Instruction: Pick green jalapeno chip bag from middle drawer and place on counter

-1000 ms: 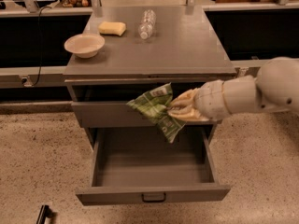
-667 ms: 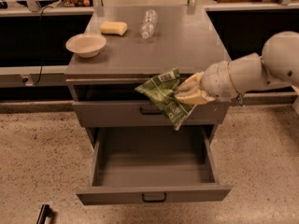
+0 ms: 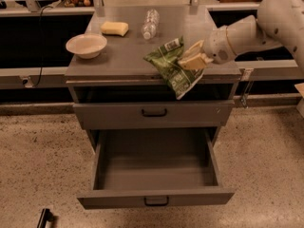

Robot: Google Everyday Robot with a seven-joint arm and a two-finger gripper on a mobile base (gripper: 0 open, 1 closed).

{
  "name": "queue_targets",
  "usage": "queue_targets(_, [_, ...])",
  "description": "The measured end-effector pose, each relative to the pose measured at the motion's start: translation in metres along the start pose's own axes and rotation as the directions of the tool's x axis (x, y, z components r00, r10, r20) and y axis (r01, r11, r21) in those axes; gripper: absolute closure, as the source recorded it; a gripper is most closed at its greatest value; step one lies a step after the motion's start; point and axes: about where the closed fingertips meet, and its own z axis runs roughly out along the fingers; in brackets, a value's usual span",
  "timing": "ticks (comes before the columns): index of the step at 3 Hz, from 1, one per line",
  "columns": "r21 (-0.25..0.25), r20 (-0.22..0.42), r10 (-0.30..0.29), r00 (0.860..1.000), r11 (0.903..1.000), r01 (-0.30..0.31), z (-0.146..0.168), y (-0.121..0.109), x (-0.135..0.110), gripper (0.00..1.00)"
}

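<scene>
Clutching bag (image 3: 167, 63), hand (image 3: 193, 61) seemingly over counter (image 3: 118, 56) edge.

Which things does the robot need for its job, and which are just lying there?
For the job: green chip bag; gripper, holding it over the front edge of the counter; open middle drawer.
Just lying about: bowl, yellow sponge, clear bottle.

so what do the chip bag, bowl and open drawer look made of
The chip bag, held by the gripper at the counter edge: likely foil or plastic film, glossy and wrinkled. The bowl: smooth, pale, ceramic or plastic. The open drawer: probably painted metal, matt grey.
</scene>
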Motion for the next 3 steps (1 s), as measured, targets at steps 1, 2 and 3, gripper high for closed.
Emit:
queue_targets(1, [0.065, 0.030, -0.017, 0.999, 0.9978, 0.015, -0.022, -0.023, -0.022, 1.00])
queue_targets(2, [0.065, 0.030, -0.017, 0.999, 0.9978, 0.015, -0.022, -0.023, -0.022, 1.00])
queue_targets(3, [0.073, 0.042, -0.005, 0.999, 0.9973, 0.002, -0.022, -0.041, -0.031, 1.00])
